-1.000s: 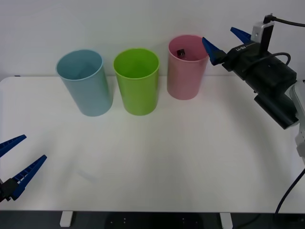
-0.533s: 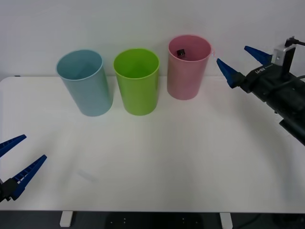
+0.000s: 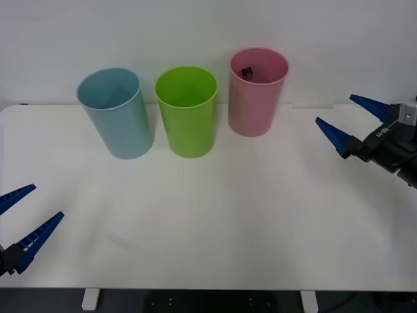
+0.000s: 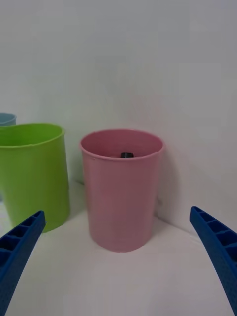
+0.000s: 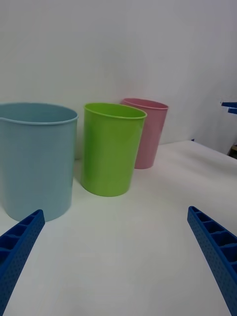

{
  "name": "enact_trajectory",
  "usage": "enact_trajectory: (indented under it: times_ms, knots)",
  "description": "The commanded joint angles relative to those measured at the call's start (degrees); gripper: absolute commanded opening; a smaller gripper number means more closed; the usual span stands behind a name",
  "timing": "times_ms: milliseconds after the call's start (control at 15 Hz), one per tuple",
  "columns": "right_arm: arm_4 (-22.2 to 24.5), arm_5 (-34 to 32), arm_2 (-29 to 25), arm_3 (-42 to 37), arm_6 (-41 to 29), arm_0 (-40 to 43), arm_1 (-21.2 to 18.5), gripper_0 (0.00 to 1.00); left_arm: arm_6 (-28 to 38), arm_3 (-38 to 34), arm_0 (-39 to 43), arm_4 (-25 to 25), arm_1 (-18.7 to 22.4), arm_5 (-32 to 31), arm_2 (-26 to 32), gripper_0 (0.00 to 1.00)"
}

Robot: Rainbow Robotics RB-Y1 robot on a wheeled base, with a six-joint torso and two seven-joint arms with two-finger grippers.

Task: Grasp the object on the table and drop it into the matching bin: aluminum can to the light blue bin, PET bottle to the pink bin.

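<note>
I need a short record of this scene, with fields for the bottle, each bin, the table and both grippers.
PET bottle: inside the pink bin, only its black cap visible
pink bin: upright, rightmost of the three bins
lime green bin: upright, in the middle
light blue bin: upright, leftmost
table: white, bins stand along its far side
right gripper: open, holding nothing, right of the pink bin, apart from it
left gripper: open, holding nothing, at the near left edge
</note>
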Motion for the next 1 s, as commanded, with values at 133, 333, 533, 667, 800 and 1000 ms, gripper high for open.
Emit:
enact_trajectory:
  times_ms: [133,333,533,667,800,1000]
  knots:
    - [-0.2,-4.0,-2.5,0.0,5.6,3.8,0.0,1.0,0.0,0.0,0.0,0.0,0.0,0.0,0.0,1.0]
    - [-2.3,-5.0,-2.7,0.0,9.6,7.6,-1.1,1.0,0.0,0.0,0.0,0.0,0.0,0.0,0.0,1.0]
    - [-2.8,-7.8,-3.6,0.1,9.5,10.7,-1.9,1.0,0.0,0.0,0.0,0.0,0.0,0.0,0.0,1.0]
    - [-2.7,-9.2,-4.0,0.1,9.1,12.5,-2.0,1.0,0.0,0.0,0.0,0.0,0.0,0.0,0.0,1.0]
    - [-2.7,-10.0,-4.0,0.0,9.1,13.7,-2.0,1.0,0.0,0.0,0.0,0.0,0.0,0.0,0.0,1.0]
    - [-2.7,-11.6,-4.0,0.0,8.7,15.6,-2.0,1.0,0.0,0.0,0.0,0.0,0.0,0.0,0.0,1.0]
